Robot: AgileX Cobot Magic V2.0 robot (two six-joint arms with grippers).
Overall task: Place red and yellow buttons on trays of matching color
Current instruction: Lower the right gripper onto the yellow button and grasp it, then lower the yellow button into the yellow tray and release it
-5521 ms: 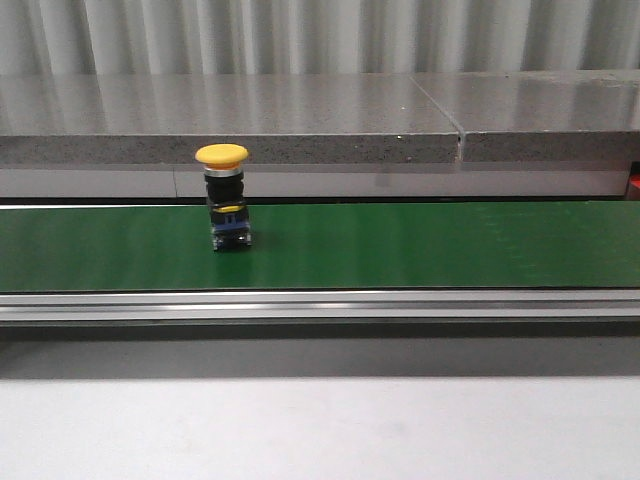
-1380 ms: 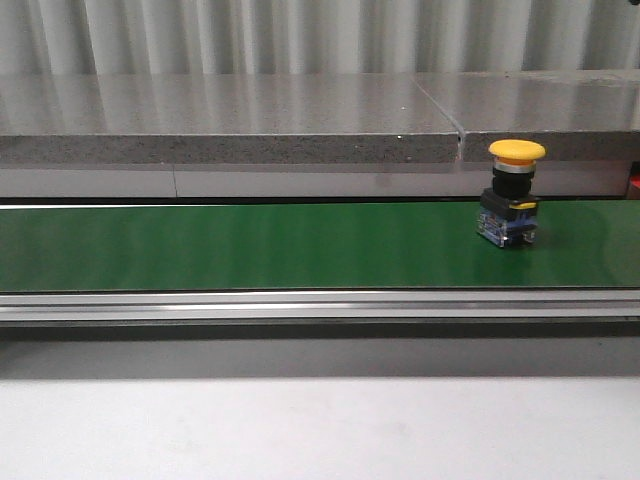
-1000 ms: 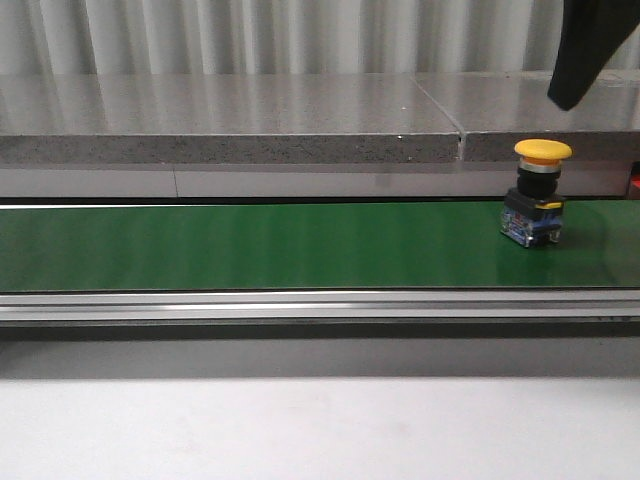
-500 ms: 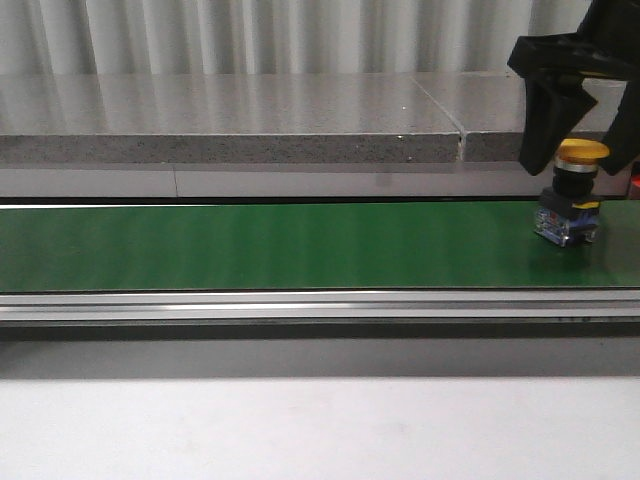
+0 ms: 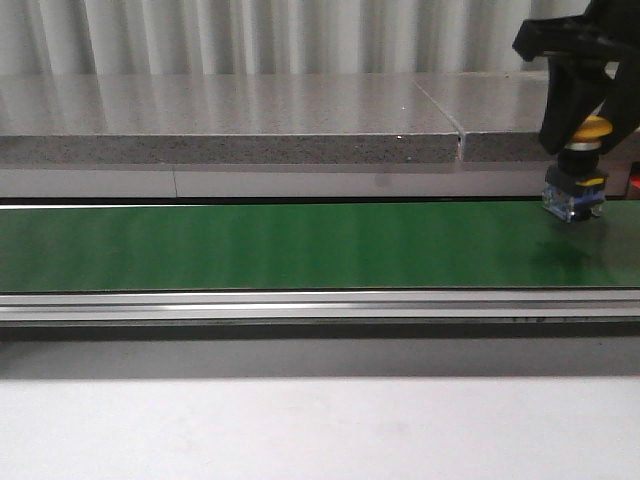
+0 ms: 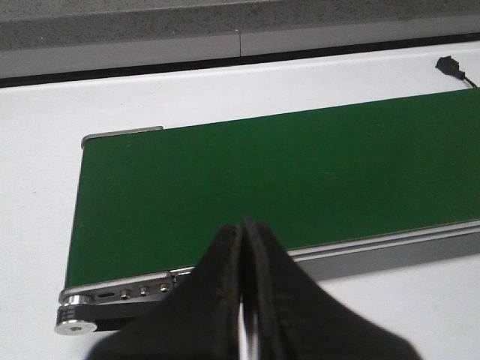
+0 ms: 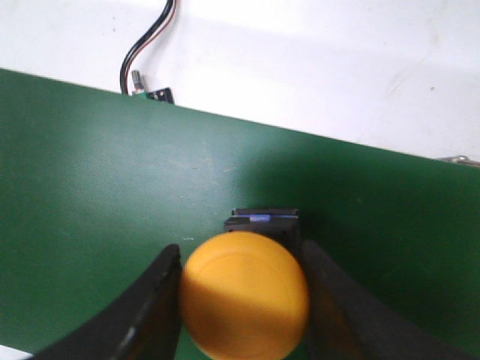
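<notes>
from my station i saw the right gripper (image 5: 588,130) at the far right of the front view, its two dark fingers (image 5: 560,95) down on either side of the yellow button (image 5: 577,160) and clamped on its cap. the button hung upright, its blue and clear base just above the green conveyor belt (image 5: 300,245), with a faint shadow on the belt beneath it; i could not tell for certain whether the base touched the belt. in the right wrist view the round yellow cap (image 7: 244,296) sat squeezed between the fingers (image 7: 150,307), and the dark base block showed just past the cap over the green surface (image 7: 112,165). a small connector with red and black wires (image 7: 146,67) lay at the belt's edge on the white counter (image 7: 337,60).

the left gripper (image 6: 244,300) was pressed together, fingertips meeting with nothing between them, and it hovered over the near rail at the end of the belt (image 6: 262,180). a roller end (image 6: 75,311) showed at the corner of the frame, and the white counter (image 6: 37,150) ran around the belt's end.

only the edge of a red tray showed, at the far right of the front view.
</notes>
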